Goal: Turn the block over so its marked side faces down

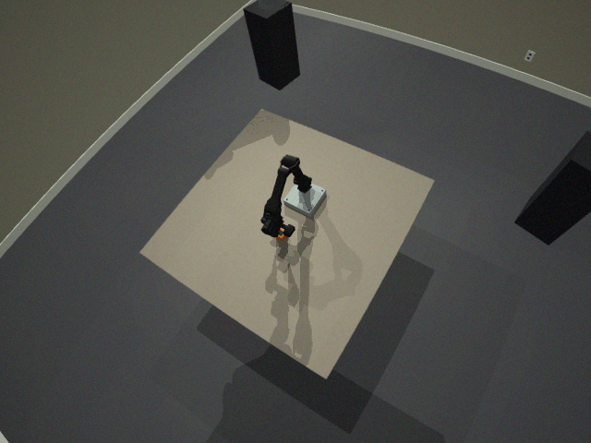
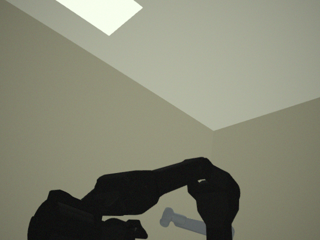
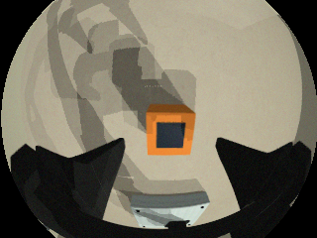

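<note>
In a room with olive walls and a grey floor, a black gripper (image 1: 282,232) (image 3: 172,143), jaws apart, hovers above an orange block (image 1: 282,234) (image 3: 170,150) on a square tan table (image 1: 214,229) (image 3: 248,74).

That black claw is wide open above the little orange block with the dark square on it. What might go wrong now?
The open black gripper has nothing between its fingers, and the orange block shows its dark square upward. It might close off-centre and nudge the block rather than grip it. Even with a good grip, too small a turn could leave the dark square facing sideways.
</note>
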